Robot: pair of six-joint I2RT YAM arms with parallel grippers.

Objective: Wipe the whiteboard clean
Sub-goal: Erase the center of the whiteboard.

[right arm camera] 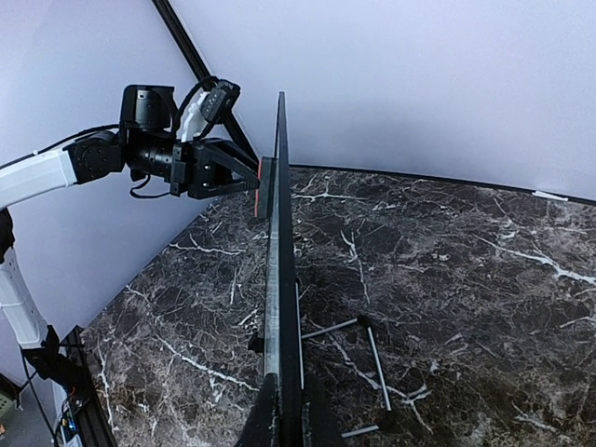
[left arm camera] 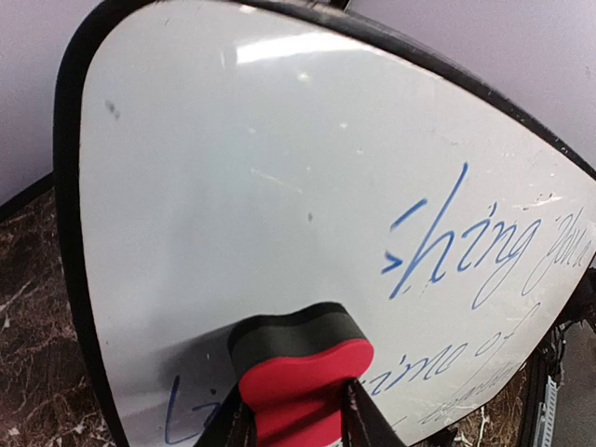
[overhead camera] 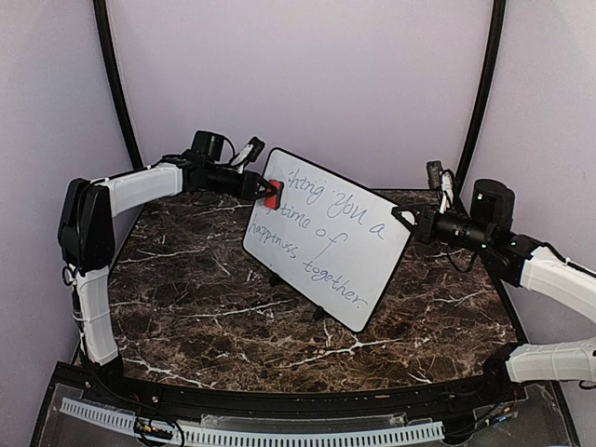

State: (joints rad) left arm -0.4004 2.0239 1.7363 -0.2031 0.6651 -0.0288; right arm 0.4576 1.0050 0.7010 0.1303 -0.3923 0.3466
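The whiteboard stands tilted above the marble table, with blue handwriting across it. My left gripper is shut on a red and black eraser, whose black felt presses on the board's upper left. In the left wrist view the eraser sits between my fingers, with the whiteboard wiped bare above it and writing to the right. My right gripper is shut on the board's right edge. From the right wrist the whiteboard shows edge-on, with the right gripper clamped on it.
A thin wire stand lies on the dark marble table behind the board. Black frame poles rise at the back corners against purple walls. The left arm reaches in from the left side.
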